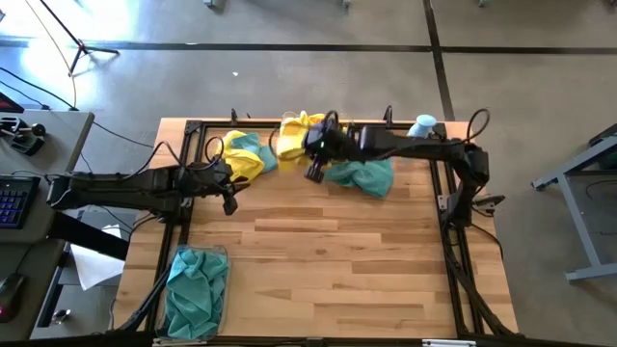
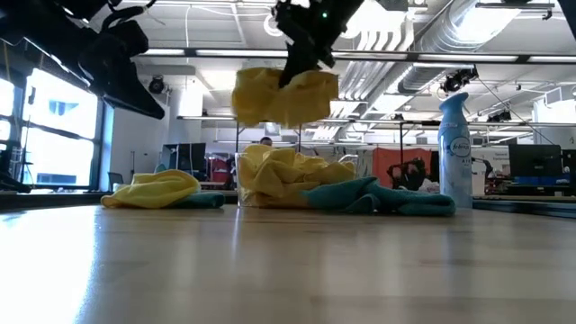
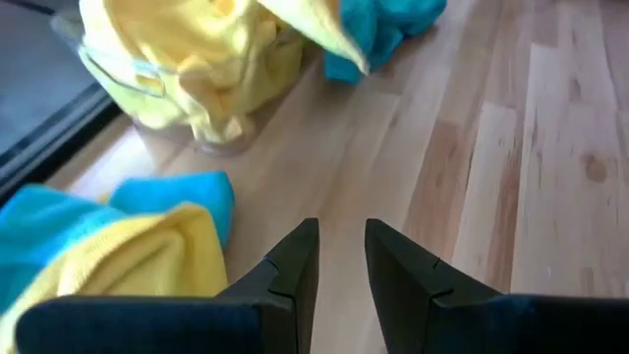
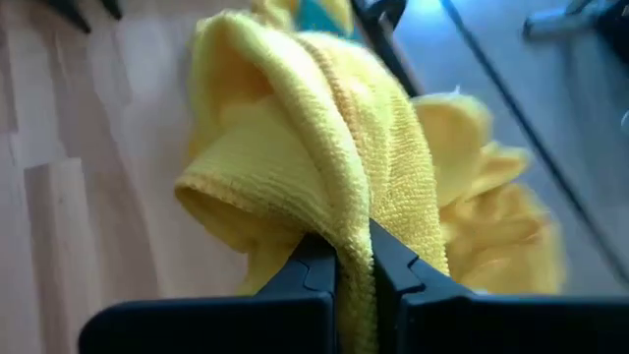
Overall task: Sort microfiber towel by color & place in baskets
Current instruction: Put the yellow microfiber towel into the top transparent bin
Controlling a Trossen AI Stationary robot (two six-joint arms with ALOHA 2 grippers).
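Note:
My right gripper (image 2: pixel 301 56) hangs high over the table's far middle, shut on a yellow microfiber towel (image 2: pixel 283 94). Below it stands a clear basket (image 3: pixel 147 118) filled with yellow towels (image 2: pixel 288 175). A teal towel (image 1: pixel 364 176) lies on the table just right of that basket. To its left, a yellow towel (image 1: pixel 246 164) lies on top of a teal one (image 1: pixel 247 145). My left gripper (image 3: pixel 341 231) hovers open above bare wood near that left pile, with nothing between its fingers. A second basket (image 1: pixel 227 253) at the near left holds teal towels (image 1: pixel 196 289). My right gripper pinches a bunched fold (image 4: pixel 349 211) of the yellow towel between its two fingers; several layers show. The fingers slant down from the table's right side. The towel hangs lifted clear of the table and of the basket below, slack and crumpled.
A white-and-blue spray bottle (image 2: pixel 454 148) stands upright at the far right of the table. Black frame rails (image 1: pixel 448 207) run along the table's left, right and far edges. Bare wood (image 1: pixel 337 260) spreads across the middle and near side.

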